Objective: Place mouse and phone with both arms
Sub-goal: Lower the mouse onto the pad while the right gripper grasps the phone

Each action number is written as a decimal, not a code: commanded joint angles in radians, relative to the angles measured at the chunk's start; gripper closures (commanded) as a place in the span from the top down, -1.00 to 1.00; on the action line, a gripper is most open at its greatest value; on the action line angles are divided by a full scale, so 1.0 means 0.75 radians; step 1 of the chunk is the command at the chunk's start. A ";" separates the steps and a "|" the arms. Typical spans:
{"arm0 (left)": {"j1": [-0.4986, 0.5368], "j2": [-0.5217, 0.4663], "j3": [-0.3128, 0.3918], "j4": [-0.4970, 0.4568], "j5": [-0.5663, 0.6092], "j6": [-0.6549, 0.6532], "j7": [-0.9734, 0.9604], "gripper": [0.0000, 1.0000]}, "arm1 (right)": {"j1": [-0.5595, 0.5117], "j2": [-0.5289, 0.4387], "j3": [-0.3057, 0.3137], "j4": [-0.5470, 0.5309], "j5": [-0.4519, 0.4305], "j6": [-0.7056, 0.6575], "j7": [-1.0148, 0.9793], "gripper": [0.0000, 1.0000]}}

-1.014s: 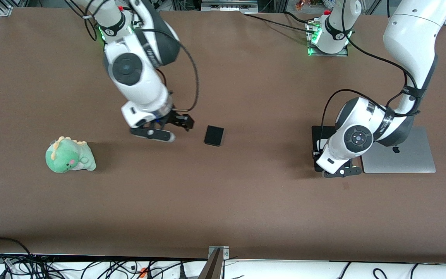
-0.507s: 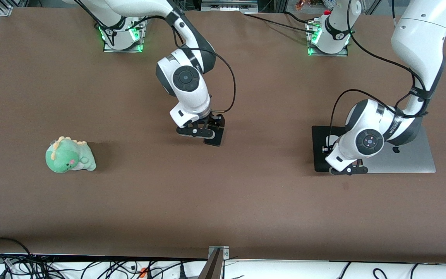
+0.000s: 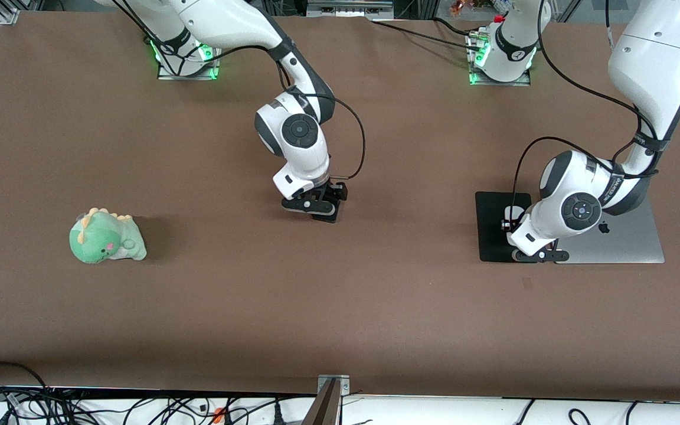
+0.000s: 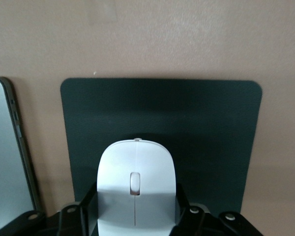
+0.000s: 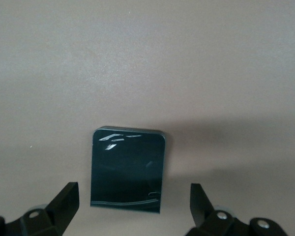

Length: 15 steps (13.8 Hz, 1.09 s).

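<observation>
The white mouse (image 4: 135, 182) sits between my left gripper's fingers (image 4: 183, 209), which press on its sides, over the flat black mat (image 4: 211, 128). In the front view the left gripper (image 3: 510, 223) is over the mat (image 3: 489, 239) and a bit of the mouse (image 3: 514, 213) shows beside the wrist. The black phone (image 5: 128, 169) lies flat on the brown table. My right gripper (image 5: 132, 199) is open, low over the phone, with one finger on each side of it and apart from it. In the front view the right gripper (image 3: 331, 195) covers most of the phone (image 3: 330, 216).
A closed grey laptop (image 3: 617, 242) lies beside the mat toward the left arm's end of the table; its edge shows in the left wrist view (image 4: 5, 162). A green plush dinosaur (image 3: 107, 237) sits toward the right arm's end.
My right gripper has moved from beside the phone to over it, fingers either side. My left gripper has carried the mouse over the mat toward the laptop.
</observation>
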 commanded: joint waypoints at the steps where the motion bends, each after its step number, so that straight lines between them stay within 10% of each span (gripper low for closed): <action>1: 0.018 -0.018 -0.013 -0.039 0.040 0.021 0.017 -0.26 | 0.013 0.031 -0.017 0.004 -0.022 0.053 0.031 1.00; 8: 0.016 0.009 -0.011 -0.064 0.042 0.089 0.017 -0.12 | 0.005 0.092 -0.017 0.039 -0.018 0.116 0.060 1.00; 11: 0.016 0.009 -0.011 -0.060 0.042 0.089 0.017 1.00 | -0.002 0.137 -0.017 0.096 -0.009 0.125 0.066 1.00; 15: 0.020 0.001 -0.013 -0.047 0.042 0.084 0.004 1.00 | 0.000 0.168 -0.017 0.133 -0.018 0.125 0.080 1.00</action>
